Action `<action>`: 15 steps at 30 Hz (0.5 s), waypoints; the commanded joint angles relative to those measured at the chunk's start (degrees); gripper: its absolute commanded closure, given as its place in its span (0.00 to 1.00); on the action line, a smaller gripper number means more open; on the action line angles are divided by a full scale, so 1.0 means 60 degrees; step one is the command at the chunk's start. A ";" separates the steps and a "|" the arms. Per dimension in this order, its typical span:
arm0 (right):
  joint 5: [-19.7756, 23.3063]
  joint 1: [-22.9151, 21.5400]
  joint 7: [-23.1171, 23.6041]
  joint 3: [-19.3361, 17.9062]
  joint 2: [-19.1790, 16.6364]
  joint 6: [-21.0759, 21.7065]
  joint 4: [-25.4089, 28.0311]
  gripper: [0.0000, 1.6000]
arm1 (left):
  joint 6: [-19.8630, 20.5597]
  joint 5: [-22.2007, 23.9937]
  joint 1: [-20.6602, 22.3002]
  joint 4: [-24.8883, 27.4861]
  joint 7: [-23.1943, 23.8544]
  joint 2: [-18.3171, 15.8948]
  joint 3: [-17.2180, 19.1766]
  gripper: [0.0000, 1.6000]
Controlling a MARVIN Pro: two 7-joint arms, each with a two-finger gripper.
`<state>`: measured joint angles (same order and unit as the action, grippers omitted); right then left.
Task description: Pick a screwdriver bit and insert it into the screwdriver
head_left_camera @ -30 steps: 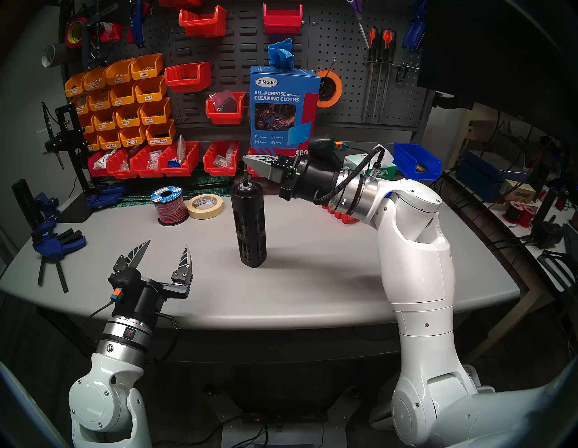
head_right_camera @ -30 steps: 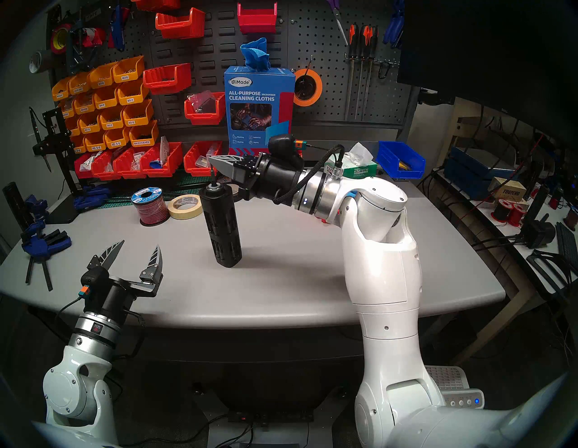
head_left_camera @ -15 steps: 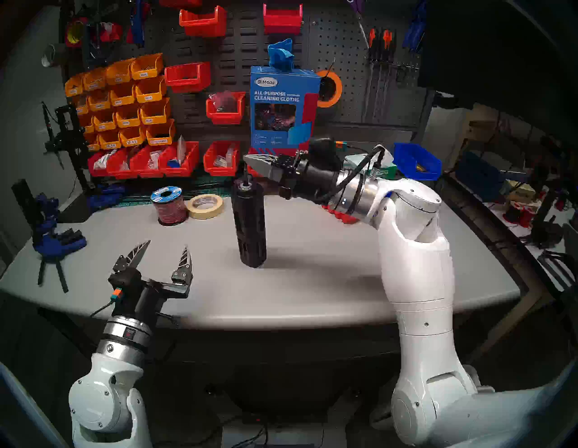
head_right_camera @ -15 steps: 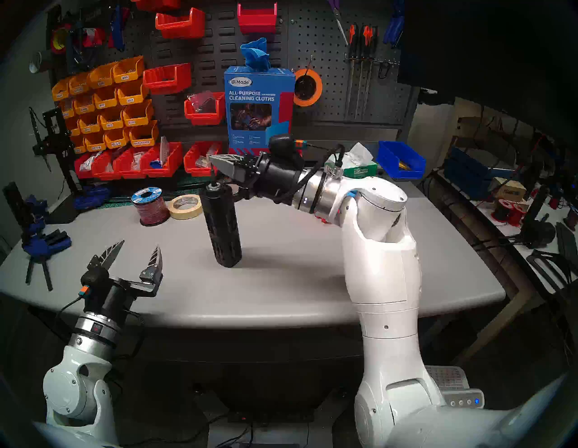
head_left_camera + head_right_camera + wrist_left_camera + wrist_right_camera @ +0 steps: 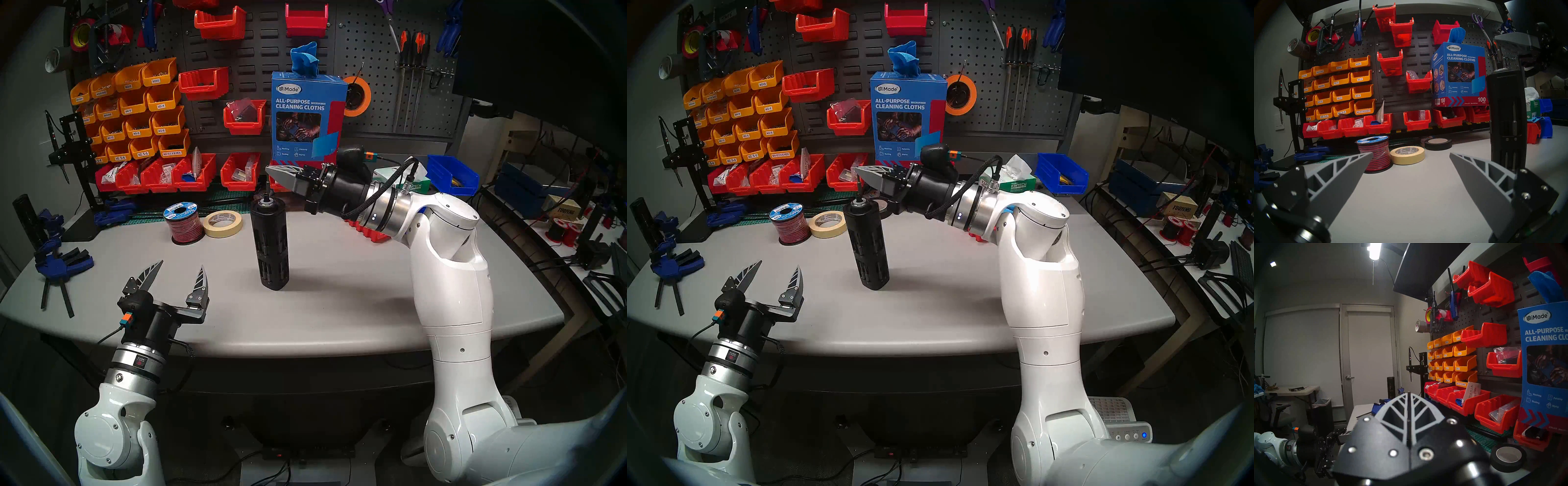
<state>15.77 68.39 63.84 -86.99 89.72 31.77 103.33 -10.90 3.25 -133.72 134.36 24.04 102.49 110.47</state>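
Observation:
The screwdriver (image 5: 270,244) is a slotted black cylinder standing upright mid-table, also seen in the head right view (image 5: 868,244) and at the right of the left wrist view (image 5: 1507,110). The thin dark screwdriver bit (image 5: 267,191) (image 5: 858,190) stands vertical, its lower end at the silver-ringed socket. Its upper end runs up into the tip of my right gripper (image 5: 267,169) (image 5: 857,169), which reaches in level from the right and is shut on it. In the right wrist view the fingers (image 5: 1398,405) meet along a closed seam and hide the bit. My left gripper (image 5: 182,264) (image 5: 1411,153) hangs open and empty over the table's front left.
A red-and-black wire spool (image 5: 184,220) and a roll of masking tape (image 5: 223,223) sit left of the screwdriver, black tape (image 5: 1438,143) behind it. Red bins (image 5: 159,176) and a cleaning-cloth box (image 5: 307,115) line the back. Blue clamps (image 5: 61,268) lie far left.
My right gripper has edged slightly to the right, staying shut. The bit still meets the socket. The left arm has not moved.

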 commanded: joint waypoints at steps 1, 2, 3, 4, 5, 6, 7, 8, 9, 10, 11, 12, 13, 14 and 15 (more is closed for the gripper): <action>0.0040 -0.0321 0.0028 0.0056 0.0085 -0.0003 0.0129 1.00 | -0.0077 0.0023 0.0070 0.0310 0.0005 -0.0008 -0.0023 0.00; 0.0039 -0.0324 0.0035 0.0062 0.0083 -0.0005 0.0119 1.00 | -0.0077 0.0022 0.0071 0.0311 0.0008 -0.0004 -0.0022 0.00; 0.0040 -0.0325 0.0039 0.0065 0.0084 -0.0010 0.0112 1.00 | -0.0076 0.0021 0.0072 0.0311 0.0011 -0.0001 -0.0021 0.00; 0.0040 -0.0327 0.0041 0.0067 0.0086 -0.0018 0.0108 1.00 | -0.0076 0.0020 0.0074 0.0310 0.0014 0.0002 -0.0019 0.00; 0.0040 -0.0328 0.0043 0.0070 0.0088 -0.0023 0.0107 1.00 | -0.0076 0.0019 0.0074 0.0310 0.0017 0.0004 -0.0018 0.00; 0.0041 -0.0334 0.0052 0.0074 0.0088 -0.0031 0.0103 1.00 | -0.0076 0.0018 0.0076 0.0310 0.0020 0.0008 -0.0017 0.00; 0.0041 -0.0338 0.0056 0.0077 0.0088 -0.0033 0.0101 1.00 | -0.0076 0.0017 0.0077 0.0310 0.0023 0.0011 -0.0016 0.00; 0.0040 -0.0345 0.0064 0.0083 0.0081 -0.0031 0.0097 1.00 | -0.0076 0.0016 0.0078 0.0310 0.0026 0.0014 -0.0015 0.00; 0.0038 -0.0348 0.0065 0.0086 0.0080 -0.0030 0.0096 1.00 | -0.0076 0.0015 0.0079 0.0310 0.0029 0.0017 -0.0014 0.00; 0.0035 -0.0350 0.0062 0.0089 0.0080 -0.0031 0.0096 1.00 | -0.0075 0.0014 0.0080 0.0310 0.0032 0.0020 -0.0012 0.00; 0.0032 -0.0350 0.0060 0.0091 0.0080 -0.0030 0.0097 1.00 | -0.0075 0.0013 0.0082 0.0310 0.0035 0.0023 -0.0011 0.00; 0.0026 -0.0348 0.0051 0.0093 0.0082 -0.0021 0.0103 1.00 | -0.0075 0.0011 0.0083 0.0310 0.0039 0.0027 -0.0010 0.00; 0.0018 -0.0348 0.0044 0.0097 0.0079 -0.0006 0.0109 1.00 | -0.0075 0.0011 0.0084 0.0310 0.0042 0.0029 -0.0009 0.00; 0.0003 -0.0348 0.0037 0.0107 0.0065 0.0027 0.0120 1.00 | -0.0075 0.0009 0.0086 0.0310 0.0046 0.0034 -0.0007 0.00; 0.0003 -0.0343 0.0036 0.0107 0.0066 0.0025 0.0123 1.00 | -0.0075 0.0009 0.0086 0.0311 0.0049 0.0036 -0.0006 0.00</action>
<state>15.73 68.01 64.15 -86.45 89.83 31.68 102.77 -10.89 3.15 -133.62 134.36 24.32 102.76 110.58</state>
